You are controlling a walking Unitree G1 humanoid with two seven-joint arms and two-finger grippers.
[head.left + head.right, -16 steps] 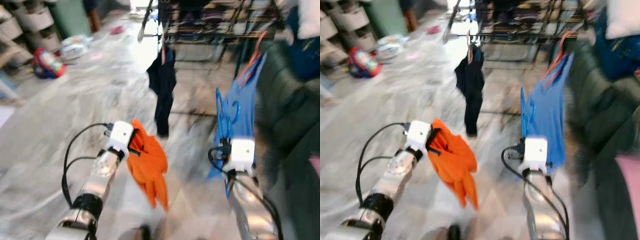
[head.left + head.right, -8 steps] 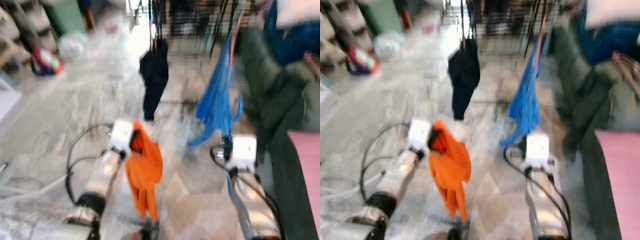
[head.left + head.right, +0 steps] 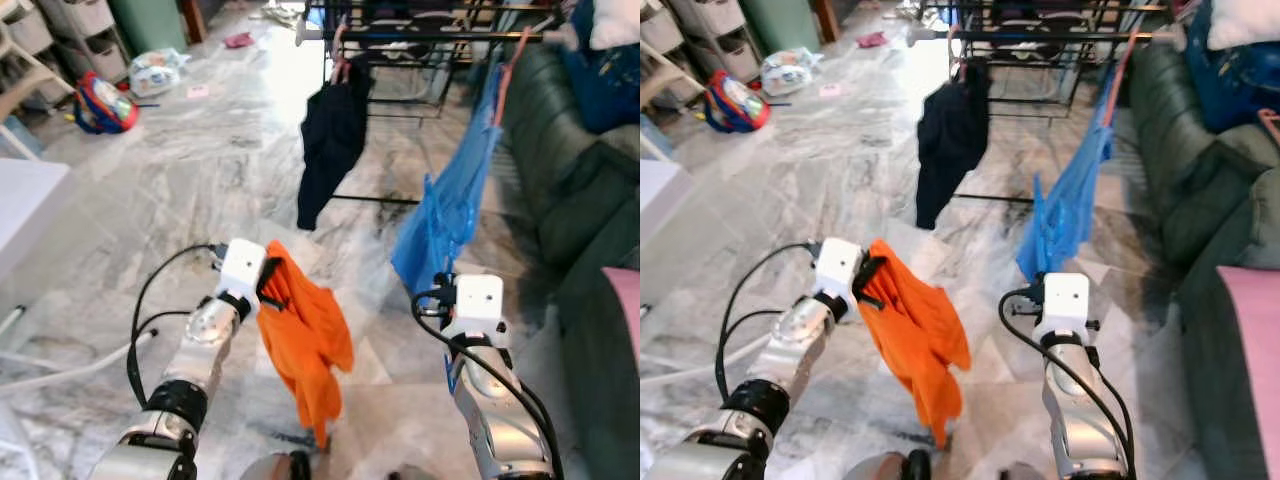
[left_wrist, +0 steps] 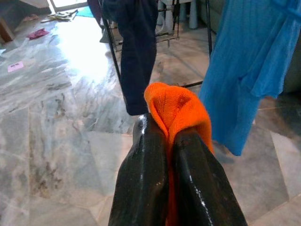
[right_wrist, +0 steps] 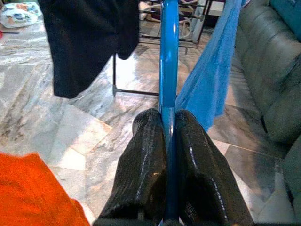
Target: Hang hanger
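Left eye view looks down on a marble floor [image 3: 150,190] with a green sofa [image 3: 575,170] along the robot's right and a black drying rack [image 3: 420,35] ahead at the far end. Two garments hang from the rack rail: a dark garment [image 3: 332,150] and, nearer the sofa, a blue garment [image 3: 455,195] on an orange-pink hanger.

Closer in, an orange cloth [image 3: 305,340] dangles from the left end effector [image 4: 170,136], whose two black fingers are pressed together on a bunched fold of the knit fabric. It looks light and limp, so it will probably sag and swing as the arm moves, and may slip if the pinch loosens.

The right end effector [image 5: 168,117] is closed tight on the blue hanger [image 5: 169,52], a slim glossy bar running straight up between the fingers. The hanger sits in front of the robot's right side, well short of the rack, and its hook end cannot be made out. It appears rigid, light and smooth, so it could twist in the grip; holding it on the straight bar near the neck, as now, seems sound, keeping the hook free to go over the rail.
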